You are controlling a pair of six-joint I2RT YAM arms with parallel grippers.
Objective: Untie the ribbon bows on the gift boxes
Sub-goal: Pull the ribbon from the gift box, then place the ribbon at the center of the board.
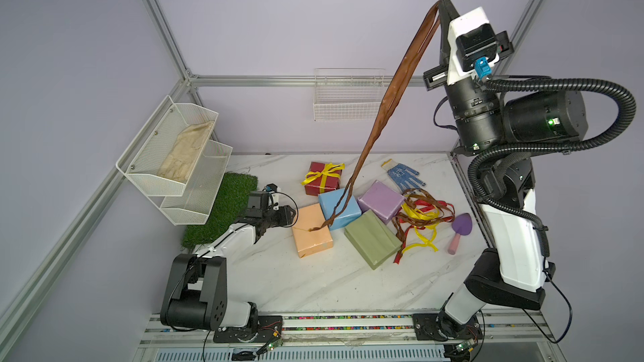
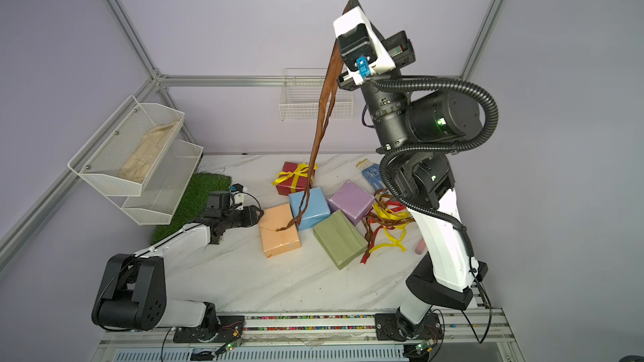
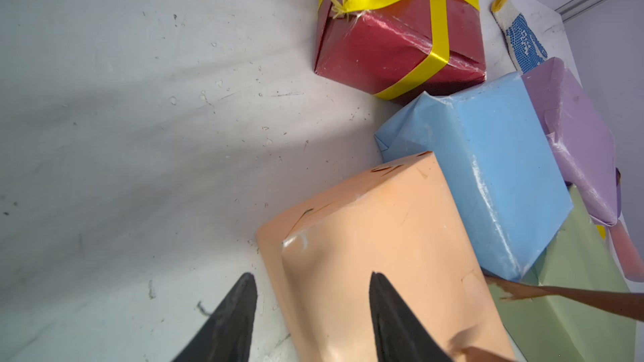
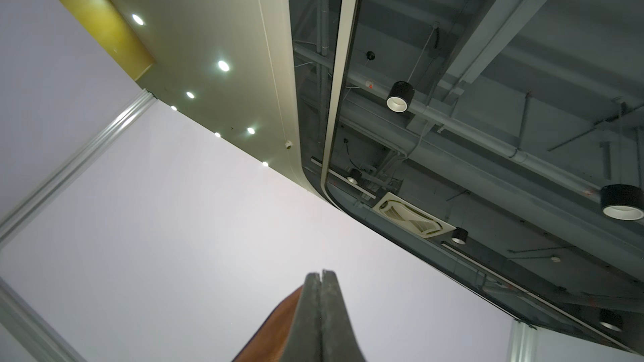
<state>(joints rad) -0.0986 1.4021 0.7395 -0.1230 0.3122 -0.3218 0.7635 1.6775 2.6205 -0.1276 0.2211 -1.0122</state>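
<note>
Right end effector (image 4: 322,275) pinches the brown ribbon (image 1: 390,99); the left wrist view alone shows left end effector (image 3: 313,276) spread.

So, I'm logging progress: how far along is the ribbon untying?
Done: the peach box, light blue box, lilac box and olive box are bare, loose ribbons piled beside them. In hand: the right gripper holds a brown ribbon aloft. Left: the yellow bow on the dark red box.

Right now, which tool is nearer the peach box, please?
Left. The left tool sits beside the peach box; the right tool is high above, holding the brown ribbon.
</note>
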